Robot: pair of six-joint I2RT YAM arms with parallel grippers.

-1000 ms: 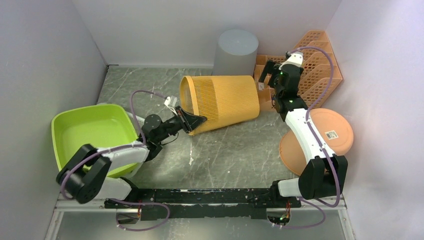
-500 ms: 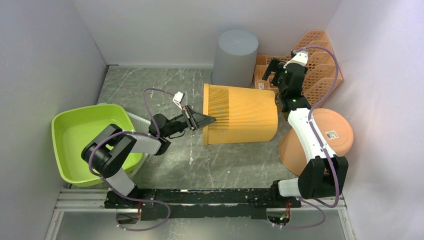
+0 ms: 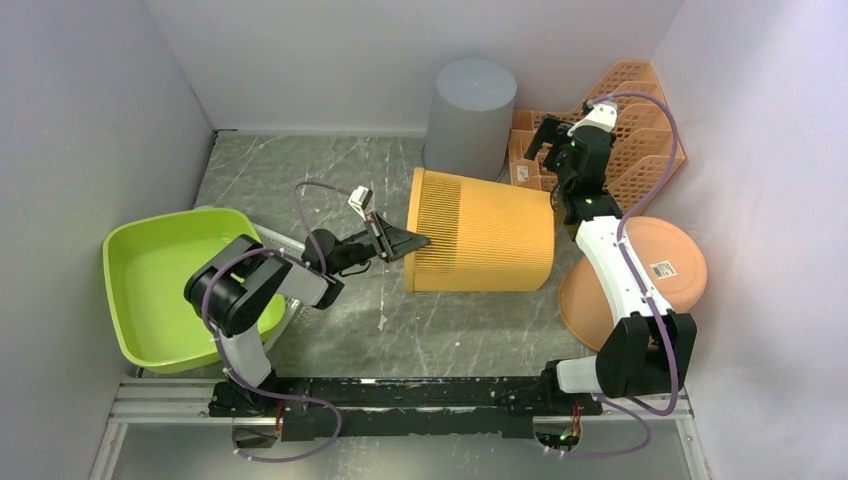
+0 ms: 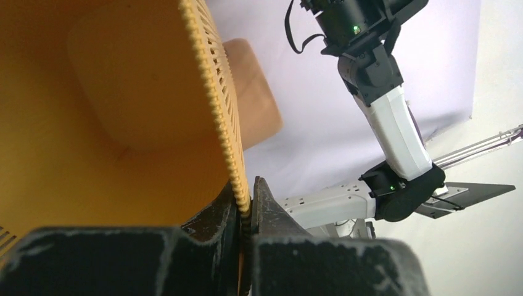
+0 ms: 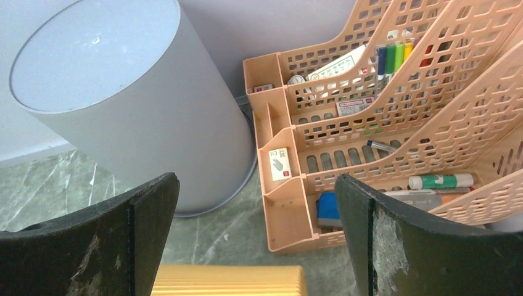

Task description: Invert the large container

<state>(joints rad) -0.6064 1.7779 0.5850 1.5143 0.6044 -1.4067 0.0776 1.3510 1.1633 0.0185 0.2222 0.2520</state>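
A grey marbled table [image 3: 300,170] boxed in by pale walls, with the job judged about half done. The left gripper [image 3: 416,240] is clamped tight on the rim [image 4: 217,117] of the orange ribbed wastebasket [image 3: 485,235], one finger inside the wall and one outside, as the left wrist view shows.

The wastebasket lies on its side near the middle of the table. Its open mouth faces the left gripper and its closed base points right, toward the right arm. The pinch sits high on the mouth's edge, so the basket's whole body stretches away from the fingers. From its tipped pose, the first quarter-turn looks made. What comes next, by this reading, is to let go of the rim with the basket still on its side.

The right gripper [image 3: 545,135] hangs behind the basket's far end with its jaws spread wide and nothing between them. Its own camera looks down on the basket's top edge [image 5: 228,280] just below. Beyond stand a grey cylindrical bin [image 3: 470,100] and a peach perforated desk organizer [image 3: 645,130] holding pens and small items. A terracotta disc [image 3: 650,275] lies under the right arm, and a lime-green basin [image 3: 150,270] sits at far left.
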